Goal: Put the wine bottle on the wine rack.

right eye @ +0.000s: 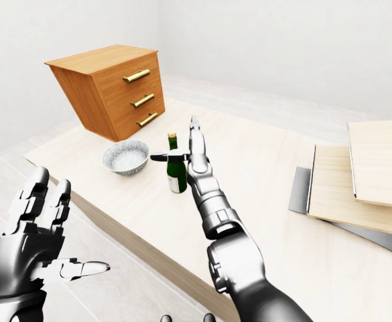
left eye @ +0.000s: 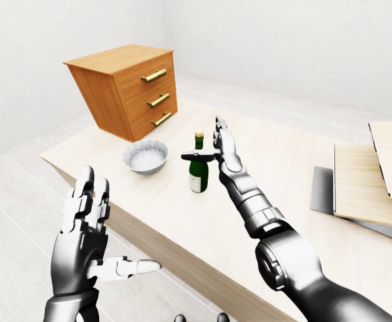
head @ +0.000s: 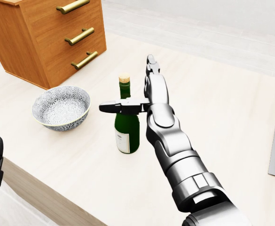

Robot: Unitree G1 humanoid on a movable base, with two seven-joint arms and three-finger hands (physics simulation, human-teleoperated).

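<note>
The green wine bottle [head: 127, 129], corked and white-labelled, stands upright on the pale wooden table [head: 222, 122], right of a bowl. My right hand [head: 128, 89] is open just right of it. Its fingers [head: 152, 77] point straight up along the bottle's right side. The thumb [head: 116, 107] lies across the bottle's shoulder, on the near side. Nothing is closed round the bottle. My left hand [left eye: 115, 231] hangs open, fingers spread, below the table's near edge at the lower left of the left-eye view. No wine rack is clearly recognisable.
A patterned white bowl [head: 61, 107] sits left of the bottle. A wooden drawer cabinet [head: 48, 33] with brass handles stands tilted at the table's top-left corner. Light wooden boards [left eye: 373, 178] lie stacked on a grey slab [left eye: 323, 191] at the right.
</note>
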